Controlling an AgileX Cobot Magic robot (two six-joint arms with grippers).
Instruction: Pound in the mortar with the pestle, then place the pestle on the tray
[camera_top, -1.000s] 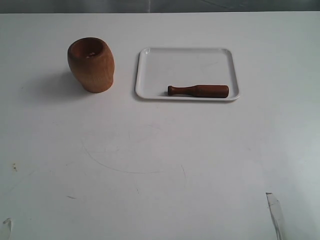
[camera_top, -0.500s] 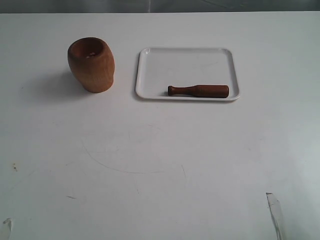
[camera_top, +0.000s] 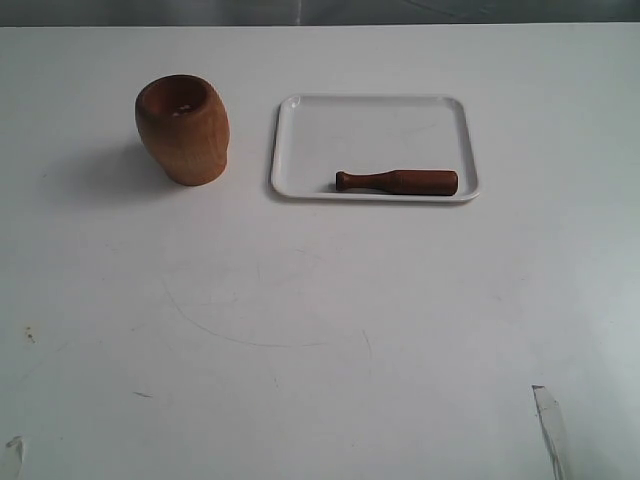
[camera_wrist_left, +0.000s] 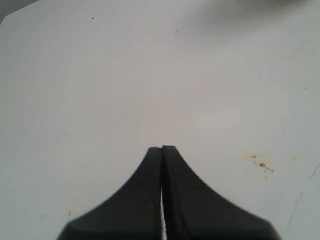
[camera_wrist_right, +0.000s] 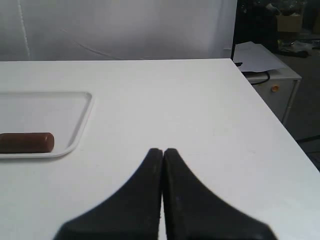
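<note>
The light-brown wooden mortar (camera_top: 183, 129) stands upright on the white table at the back left. To its right lies the white tray (camera_top: 372, 118), and the reddish-brown pestle (camera_top: 397, 182) rests on its side near the tray's front rim, knob end toward the mortar. The right wrist view catches the pestle's thick end (camera_wrist_right: 26, 142) and a corner of the tray (camera_wrist_right: 79, 127). My left gripper (camera_wrist_left: 162, 148) is shut over bare table, holding nothing. My right gripper (camera_wrist_right: 163, 150) is also shut and empty, well apart from the tray. Neither gripper shows in the exterior view.
The white table (camera_top: 320, 320) carries faint scratches and small brown stains (camera_wrist_left: 262, 164). In the right wrist view the table's edge (camera_wrist_right: 270, 112) drops off toward a side desk with papers (camera_wrist_right: 260, 55). A grey wall stands behind the table.
</note>
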